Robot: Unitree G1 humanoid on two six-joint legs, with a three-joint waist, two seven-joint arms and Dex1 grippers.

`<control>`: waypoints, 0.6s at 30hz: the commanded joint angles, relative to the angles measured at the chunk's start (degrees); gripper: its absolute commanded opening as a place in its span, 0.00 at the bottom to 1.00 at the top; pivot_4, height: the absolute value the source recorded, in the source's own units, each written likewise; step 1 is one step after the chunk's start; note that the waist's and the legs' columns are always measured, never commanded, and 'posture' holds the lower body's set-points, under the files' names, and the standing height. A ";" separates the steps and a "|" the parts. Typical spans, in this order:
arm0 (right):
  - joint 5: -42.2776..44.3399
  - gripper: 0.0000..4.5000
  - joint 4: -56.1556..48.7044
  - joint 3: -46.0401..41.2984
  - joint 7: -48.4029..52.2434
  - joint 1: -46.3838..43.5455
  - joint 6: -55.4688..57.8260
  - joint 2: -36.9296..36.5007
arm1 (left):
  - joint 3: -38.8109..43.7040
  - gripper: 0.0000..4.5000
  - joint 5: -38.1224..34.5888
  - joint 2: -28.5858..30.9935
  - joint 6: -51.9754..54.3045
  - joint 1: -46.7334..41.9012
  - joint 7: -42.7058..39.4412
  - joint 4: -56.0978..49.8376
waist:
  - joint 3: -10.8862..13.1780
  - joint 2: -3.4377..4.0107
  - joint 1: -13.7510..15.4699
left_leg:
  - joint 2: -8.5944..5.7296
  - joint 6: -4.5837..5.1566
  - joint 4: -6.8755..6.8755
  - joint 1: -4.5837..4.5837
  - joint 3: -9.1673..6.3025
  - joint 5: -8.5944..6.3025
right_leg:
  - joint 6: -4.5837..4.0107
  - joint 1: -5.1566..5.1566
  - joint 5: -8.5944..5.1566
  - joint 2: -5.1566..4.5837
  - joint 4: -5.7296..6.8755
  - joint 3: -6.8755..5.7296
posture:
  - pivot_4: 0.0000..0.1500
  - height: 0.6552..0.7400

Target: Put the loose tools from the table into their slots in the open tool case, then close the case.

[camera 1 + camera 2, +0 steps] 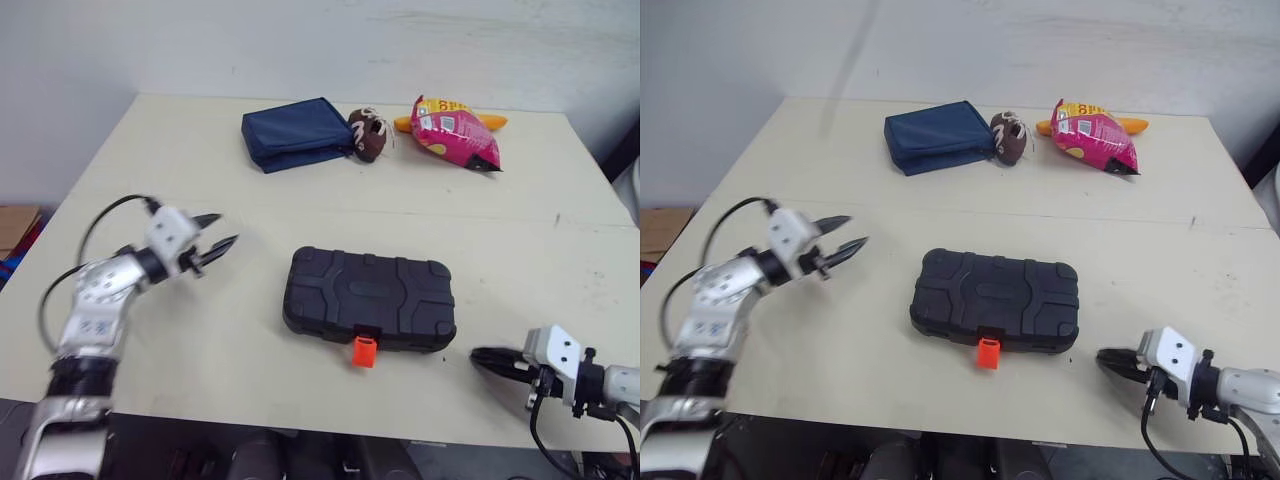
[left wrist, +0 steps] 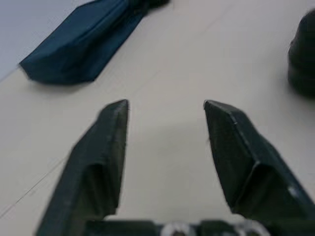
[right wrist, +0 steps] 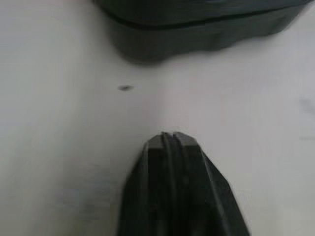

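The black tool case [image 1: 370, 298] lies in the middle of the table with its lid down and an orange latch [image 1: 365, 351] at its front edge. My left gripper [image 1: 218, 243] hovers to the left of the case, open with nothing between its fingers [image 2: 106, 147]. My right gripper [image 1: 487, 357] rests low near the table's front right edge, a short way right of the case, shut on nothing. The case's corner [image 3: 197, 24] lies just ahead of the right gripper [image 3: 170, 140]. No loose tools lie on the table.
A folded navy cloth pouch [image 1: 295, 132] lies at the back of the table. Beside it sit a small brown toy [image 1: 368, 135] and a pink snack bag [image 1: 455, 135]. The table edge [image 1: 300, 428] runs close in front of both arms.
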 commanded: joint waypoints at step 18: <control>-13.96 0.00 2.97 6.80 0.02 -16.99 5.39 13.47 | -9.19 0.02 14.02 -15.64 -17.50 -28.47 -9.47 45.84 | -0.10 -0.78 -1.32 | 0.12 -0.14 0.07 0.09 0.17 0.06 | -0.05 0.00 0.10 0.07 -0.06 -0.05 | 1.00 1.00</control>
